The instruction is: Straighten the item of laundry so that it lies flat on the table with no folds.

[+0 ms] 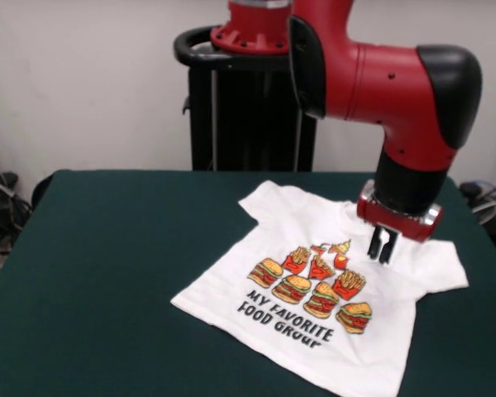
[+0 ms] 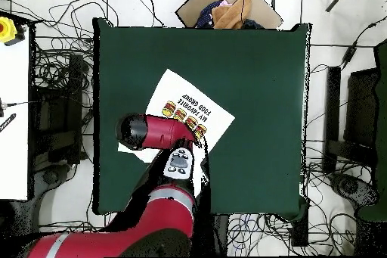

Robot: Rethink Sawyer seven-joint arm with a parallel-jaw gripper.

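One shirt (image 1: 331,289) lies nearly flat; hand (image 1: 383,246), fingers together, hovers close and could drag fresh wrinkles across the surface (image 1: 107,265).

The large rectangular table with a dark green felt-like top (image 1: 107,273) carries one thing: a small white short-sleeved T-shirt (image 1: 314,331) printed with red-orange burgers and fries and black lettering. In the front view the shirt lies spread toward 4 o'clock of the tabletop, its hem pointing toward 7 o'clock.
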